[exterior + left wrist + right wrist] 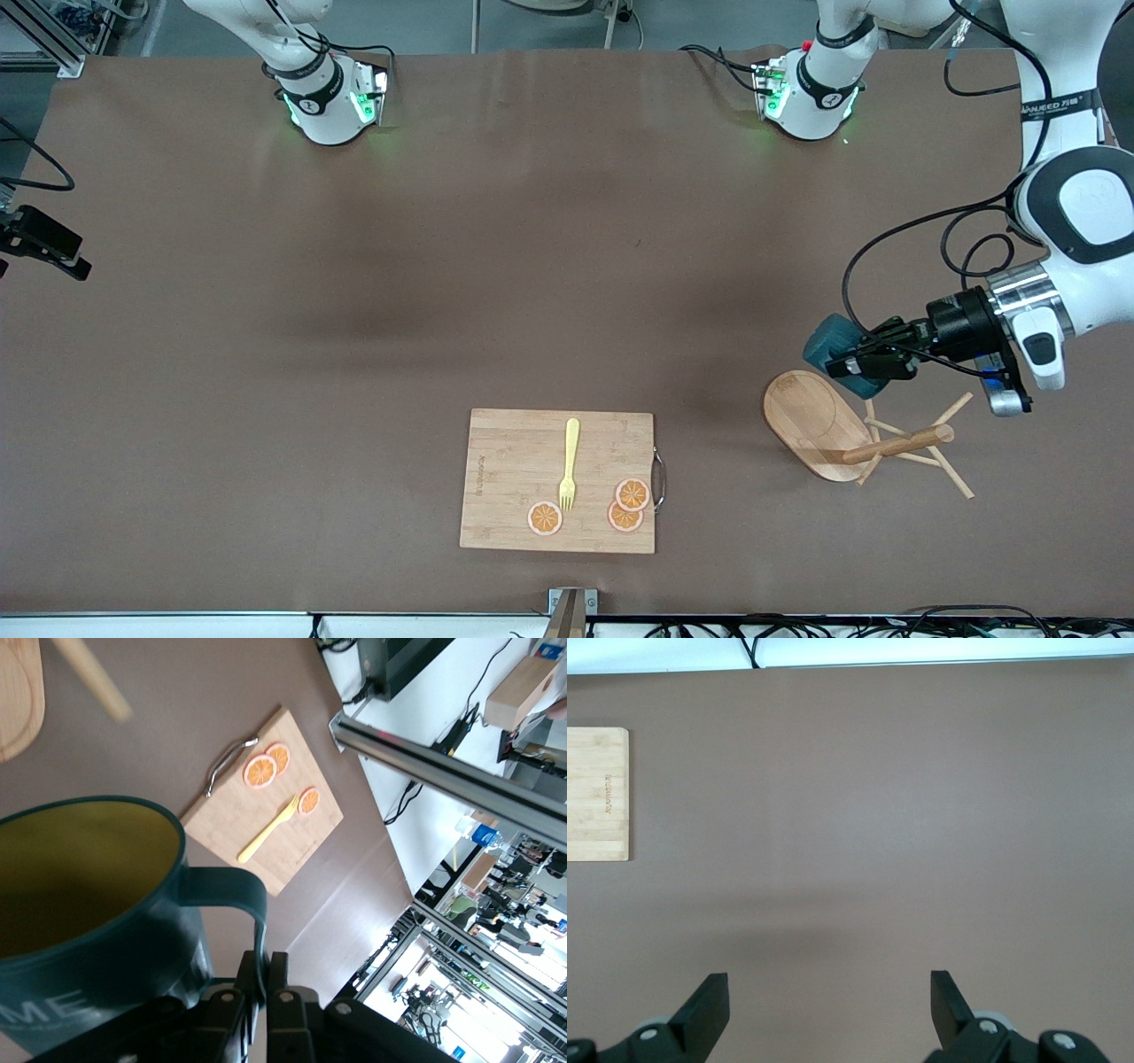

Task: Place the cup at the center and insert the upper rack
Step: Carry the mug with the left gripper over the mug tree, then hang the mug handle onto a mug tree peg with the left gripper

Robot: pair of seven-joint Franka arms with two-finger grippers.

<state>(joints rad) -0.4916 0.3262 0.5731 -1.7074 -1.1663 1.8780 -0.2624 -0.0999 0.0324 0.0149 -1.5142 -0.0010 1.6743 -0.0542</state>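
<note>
- The left gripper (pixel 852 365) is clamped on the handle of the cup (pixel 840 353), holding it tipped on its side in the air over the table (pixel 354 354), at the left arm's end.
- In the left wrist view the fingers (pixel 252 992) pinch the cup's (pixel 89 930) handle, and its yellow inside shows.
- The rack (pixel 855 434) stands upright on the table at about five o'clock from the cup in the front view, base flat, pole rising from it and pegs sticking out.
- The right gripper (pixel 829 1005) waits above bare table, its fingers spread wide with nothing between them.
- The cutting board (pixel 558 479) lies nearer the front camera, carrying a yellow fork (pixel 570 462) and three orange slices (pixel 631 494).
</note>
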